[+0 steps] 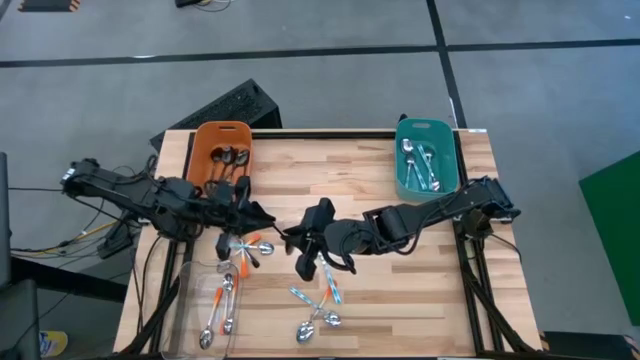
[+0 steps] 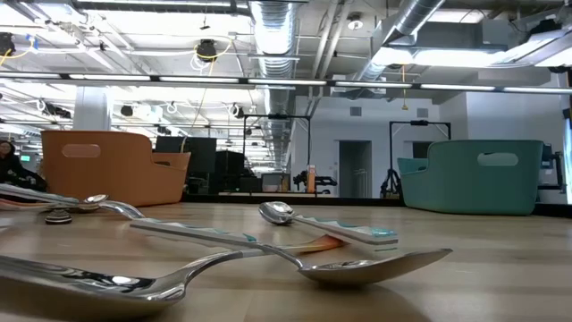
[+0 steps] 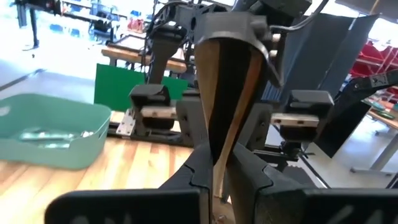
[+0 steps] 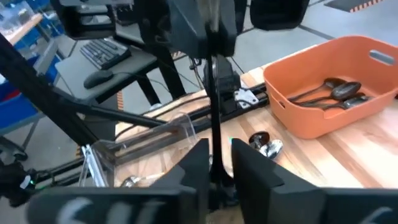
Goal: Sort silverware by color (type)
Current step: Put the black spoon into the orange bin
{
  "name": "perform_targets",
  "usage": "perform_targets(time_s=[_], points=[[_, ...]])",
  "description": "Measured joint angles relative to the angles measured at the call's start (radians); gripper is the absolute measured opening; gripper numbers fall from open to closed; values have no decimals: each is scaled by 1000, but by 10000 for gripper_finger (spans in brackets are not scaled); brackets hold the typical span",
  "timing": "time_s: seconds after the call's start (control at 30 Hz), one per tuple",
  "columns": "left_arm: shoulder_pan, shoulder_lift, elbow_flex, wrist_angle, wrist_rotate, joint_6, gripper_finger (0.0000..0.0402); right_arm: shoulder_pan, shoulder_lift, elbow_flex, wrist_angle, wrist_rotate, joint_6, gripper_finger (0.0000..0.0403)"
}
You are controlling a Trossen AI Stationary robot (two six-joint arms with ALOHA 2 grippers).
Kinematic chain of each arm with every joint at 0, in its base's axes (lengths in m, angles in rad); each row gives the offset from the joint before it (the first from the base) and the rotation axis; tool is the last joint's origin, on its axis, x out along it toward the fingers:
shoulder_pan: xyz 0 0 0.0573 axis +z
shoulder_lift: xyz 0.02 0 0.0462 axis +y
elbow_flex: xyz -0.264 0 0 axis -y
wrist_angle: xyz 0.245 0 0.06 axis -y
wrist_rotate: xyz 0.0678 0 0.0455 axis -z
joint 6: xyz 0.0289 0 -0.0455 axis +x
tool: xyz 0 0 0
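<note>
Both hands mid-table: left hand clenched on one dark spoon (image 4: 215, 118), right hand letting go of it.

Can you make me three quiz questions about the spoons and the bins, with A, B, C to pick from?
1. Where do the dark spoons lie?
A. in the orange bin
B. in the teal bin
C. on the floor

2. What colour is the bin on the right arm's side?
A. red
B. yellow
C. teal

3. How is the teal bin?
A. upside down
B. upright, with spoons in it
C. upright and empty

Answers:
1 A: the high view shows the dark spoons inside the orange bin.
2 C: the teal bin stands at the table's far corner on that side.
3 B: its open side faces up, and silver spoons lie inside.
</note>
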Motion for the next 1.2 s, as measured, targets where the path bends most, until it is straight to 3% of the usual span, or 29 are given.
perform_targets(time_s=[0.23, 0.43, 0.6, 0.7, 0.8, 0.9, 1.03, 1.2], points=[[-49, -91, 1, -257, -37, -181, 8, 1, 0, 0, 11, 2, 48, 147], [-183, -136, 1, -734, 37, -587, 8, -11, 0, 0, -115, -55, 363, 162], [-315, -146, 0, -909, -83, -771, 7, -2, 0, 0, -228, -63, 508, 154], [-308, -174, 0, -973, -207, -794, 7, 12, 0, 0, -248, -55, 531, 146], [-222, -215, 0, -1073, -303, -806, 7, 12, 0, 0, -245, -55, 533, 139], [-47, -250, 0, -1169, -306, -768, 7, 6, 0, 0, -247, -52, 528, 134], [250, -263, 0, -1167, -216, -612, 7, -34, 0, -2, -281, -65, 515, 134], [574, -181, 0, -1083, -75, -367, 12, -153, 1, -49, -277, -207, 450, 138]])
